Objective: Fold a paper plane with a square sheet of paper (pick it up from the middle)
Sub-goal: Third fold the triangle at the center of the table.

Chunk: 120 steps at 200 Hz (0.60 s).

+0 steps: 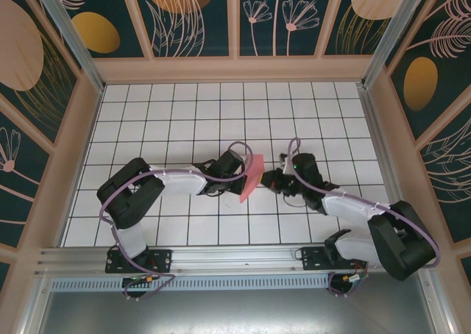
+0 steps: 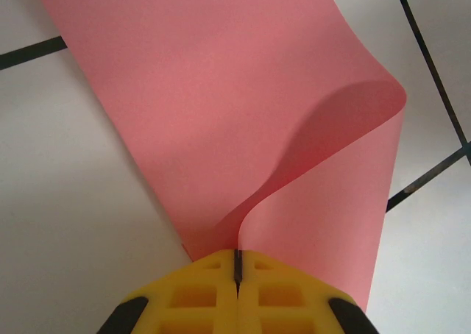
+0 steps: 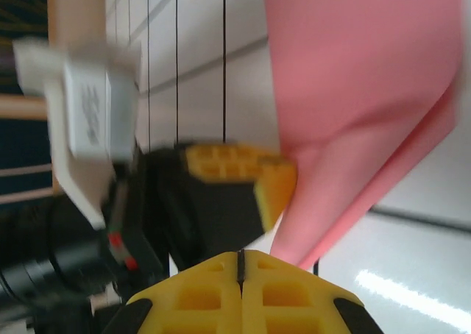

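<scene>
- My left jaws point(image 2: 238, 259) are shut on the paper point(image 2: 213, 91), hiding part of its folded end.
- My right jaws point(image 3: 241, 260) are closed, the paper blurred beyond their tips.

Paper point(image 2: 221, 91): one sheet, pink-red, plain, unmarked; partly folded, one side curled over in a soft, rounded bend that stands open at its outer end; the turned-over flap narrows toward one end of the sheet, with a darker shadow inside the curl; the opposite end broad and flat-looking; long outer edge straight; overall form an elongated, tapering piece; lies on the white-tiled desk, near its middle, the narrow end toward the near edge, slightly aslant.
</scene>
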Motion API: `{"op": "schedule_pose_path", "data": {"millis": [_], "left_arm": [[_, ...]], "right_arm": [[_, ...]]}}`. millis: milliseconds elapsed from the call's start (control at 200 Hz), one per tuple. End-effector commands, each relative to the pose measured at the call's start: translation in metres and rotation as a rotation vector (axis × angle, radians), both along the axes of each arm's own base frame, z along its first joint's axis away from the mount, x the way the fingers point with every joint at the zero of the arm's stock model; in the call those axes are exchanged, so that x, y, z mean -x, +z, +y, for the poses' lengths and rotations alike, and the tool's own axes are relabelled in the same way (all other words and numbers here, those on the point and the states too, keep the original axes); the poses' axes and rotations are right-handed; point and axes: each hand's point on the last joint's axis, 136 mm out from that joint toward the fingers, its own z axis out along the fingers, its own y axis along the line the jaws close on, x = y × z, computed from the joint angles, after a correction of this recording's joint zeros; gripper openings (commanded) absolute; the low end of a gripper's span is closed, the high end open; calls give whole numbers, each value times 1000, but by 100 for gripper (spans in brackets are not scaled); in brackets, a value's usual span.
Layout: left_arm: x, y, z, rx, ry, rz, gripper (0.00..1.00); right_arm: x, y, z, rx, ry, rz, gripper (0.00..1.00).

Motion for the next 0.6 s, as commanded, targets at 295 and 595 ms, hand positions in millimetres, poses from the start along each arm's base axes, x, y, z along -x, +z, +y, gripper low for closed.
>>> {"op": "schedule_pose_path", "data": {"millis": [295, 595], "left_arm": [[1, -21, 1, -33, -4, 42, 0], [3, -24, 3, -46, -9, 45, 0]], "right_arm": [[18, -20, 39, -47, 30, 103, 0], [23, -35, 46, -46, 52, 150, 0]]}}
